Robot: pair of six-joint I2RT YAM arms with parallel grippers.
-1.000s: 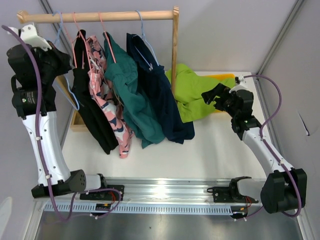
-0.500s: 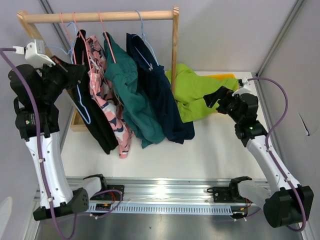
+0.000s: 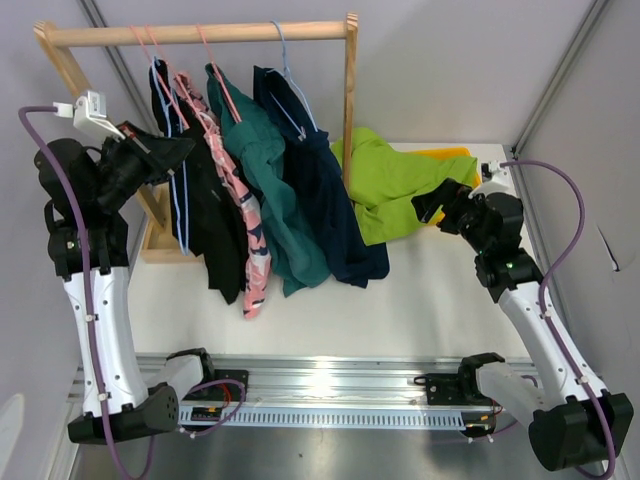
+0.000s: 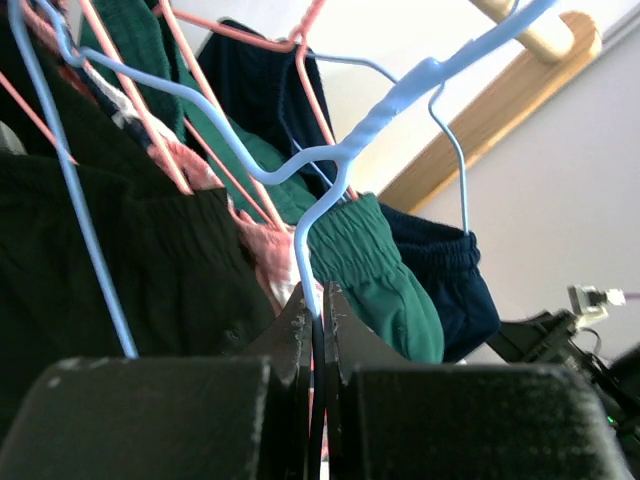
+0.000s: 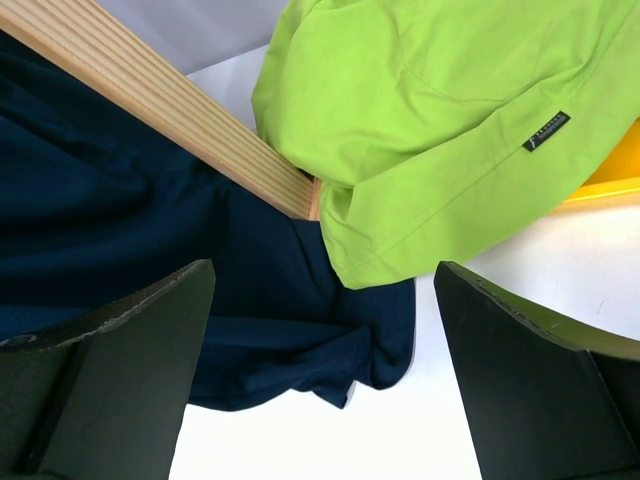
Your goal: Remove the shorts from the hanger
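Several shorts hang on the wooden rail (image 3: 200, 33): black (image 3: 215, 220), pink patterned (image 3: 250, 270), teal (image 3: 270, 190) and navy (image 3: 320, 190). My left gripper (image 3: 170, 155) is shut on the wire of an empty light-blue hanger (image 3: 178, 215) beside the black shorts. In the left wrist view the jaws (image 4: 320, 300) pinch that hanger (image 4: 350, 150), with the black (image 4: 100, 250) and teal shorts (image 4: 370, 260) behind. Lime green shorts (image 3: 385, 185) lie on the table. My right gripper (image 3: 437, 203) is open and empty next to them, its jaws wide apart (image 5: 320, 270).
The rack's right post (image 3: 350, 90) stands between the navy and lime shorts (image 5: 440, 120), and shows in the right wrist view (image 5: 170, 110). A yellow item (image 3: 440, 153) lies under the lime shorts. A wooden box (image 3: 155, 245) sits at the rack's left foot.
My left arm has swung right and down with the blue hanger, up against the black shorts, and the hanging clothes have shifted. My right gripper has drifted slightly right, still open.
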